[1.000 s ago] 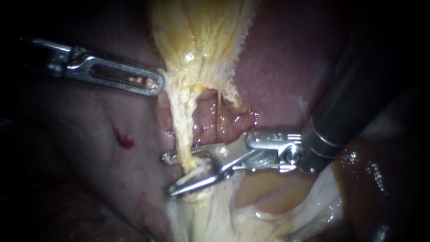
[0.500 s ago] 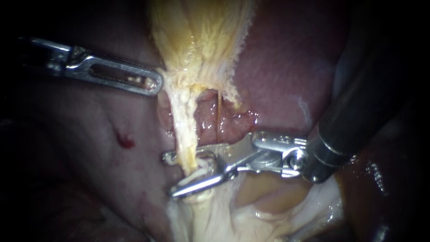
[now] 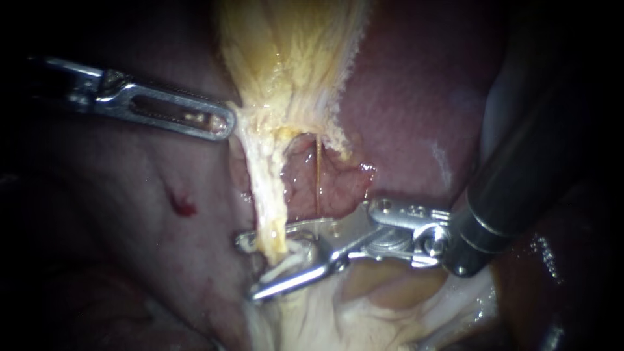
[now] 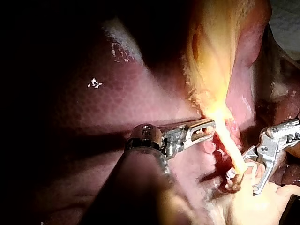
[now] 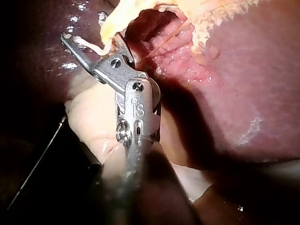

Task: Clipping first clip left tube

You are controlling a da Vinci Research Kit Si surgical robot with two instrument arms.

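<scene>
Jaws of my right instrument [image 3: 252, 268] are standing open, straddling the left tube [image 3: 270, 208] low down; clip not yet closed. Next move is calling for a square squeeze across it. Beyond, my left instrument [image 3: 224, 122] is gripping the gallbladder [image 3: 292, 58], holding it taut.

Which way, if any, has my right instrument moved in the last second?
Yes. The right instrument has slid down and slightly right in the endoscope view, judged against the fixed red spot.

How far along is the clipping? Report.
Done: the left instrument grips the gallbladder, drawing the tube taut. In hand: the right instrument straddles the tube with open jaws. Still to do: shutting them; no clip shows on the tube.
</scene>
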